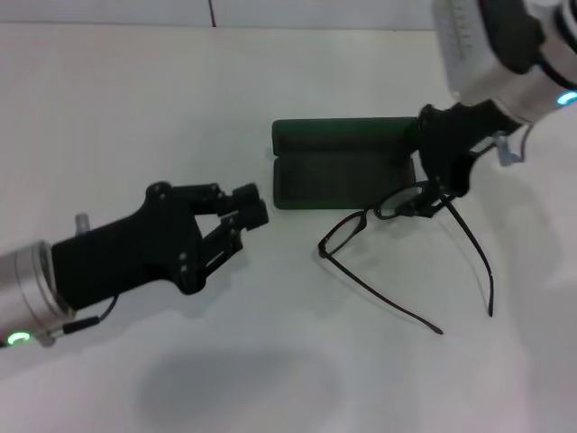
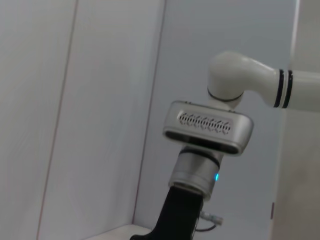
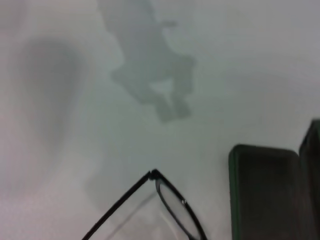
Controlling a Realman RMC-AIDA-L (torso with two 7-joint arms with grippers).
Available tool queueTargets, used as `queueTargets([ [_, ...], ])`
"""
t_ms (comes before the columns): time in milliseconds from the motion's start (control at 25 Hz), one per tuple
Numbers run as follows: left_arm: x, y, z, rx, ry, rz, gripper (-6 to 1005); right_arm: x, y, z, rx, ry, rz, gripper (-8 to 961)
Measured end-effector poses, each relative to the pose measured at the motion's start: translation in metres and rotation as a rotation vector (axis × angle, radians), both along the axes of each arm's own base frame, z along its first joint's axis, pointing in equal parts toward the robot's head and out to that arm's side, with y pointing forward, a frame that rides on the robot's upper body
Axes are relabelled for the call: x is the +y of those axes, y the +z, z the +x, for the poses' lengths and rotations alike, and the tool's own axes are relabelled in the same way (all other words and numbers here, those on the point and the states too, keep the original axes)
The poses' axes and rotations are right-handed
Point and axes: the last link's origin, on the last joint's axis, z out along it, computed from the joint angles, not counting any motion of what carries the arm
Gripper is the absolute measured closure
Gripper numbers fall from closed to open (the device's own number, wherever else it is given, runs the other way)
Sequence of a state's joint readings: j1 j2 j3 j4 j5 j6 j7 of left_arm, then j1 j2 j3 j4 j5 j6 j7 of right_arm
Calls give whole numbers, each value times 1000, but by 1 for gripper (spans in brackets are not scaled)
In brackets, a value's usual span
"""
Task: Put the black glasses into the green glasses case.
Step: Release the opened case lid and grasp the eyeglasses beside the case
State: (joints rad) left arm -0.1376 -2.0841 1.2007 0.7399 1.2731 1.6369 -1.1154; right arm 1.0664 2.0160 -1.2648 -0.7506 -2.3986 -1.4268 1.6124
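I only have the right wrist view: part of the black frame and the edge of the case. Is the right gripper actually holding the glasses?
Observer: Not yet. In the head view the right gripper is still closing on the black glasses at the frame's right lens, beside the case's near right corner.
Operator: Is the case open?
Observer: The green glasses case lies open, lid folded away from the robot, dark tray showing and nothing in it.
Operator: Are the temples folded?
Observer: No, both spread open toward the robot.
Operator: Where is the left arm?
Observer: The left gripper sits left of the case, holding nothing.
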Motion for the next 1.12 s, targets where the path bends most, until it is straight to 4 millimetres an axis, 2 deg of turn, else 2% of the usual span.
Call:
queueTargets([
  [200, -7, -8, -10, -26, 34, -4, 841, -1, -17, -24, -106, 66, -40, 245],
  [360, -12, -11, -13, -47, 49, -18, 843, -4, -29, -32, -176, 105, -61, 260],
  [600, -21, -17, -18, -77, 58, -12, 847, -5, -38, -31, -209, 130, -56, 293],
  [760, -19, -19, -16, -81, 52, -16, 850, -7, -40, -30, -217, 140, -63, 315],
  [1000, -14, -21, -12, -88, 40, -26, 854, -10, -51, -29, -208, 170, -68, 430],
  [1120, -13, -22, -11, -90, 41, -30, 856, -11, -55, -27, -209, 165, -72, 446],
])
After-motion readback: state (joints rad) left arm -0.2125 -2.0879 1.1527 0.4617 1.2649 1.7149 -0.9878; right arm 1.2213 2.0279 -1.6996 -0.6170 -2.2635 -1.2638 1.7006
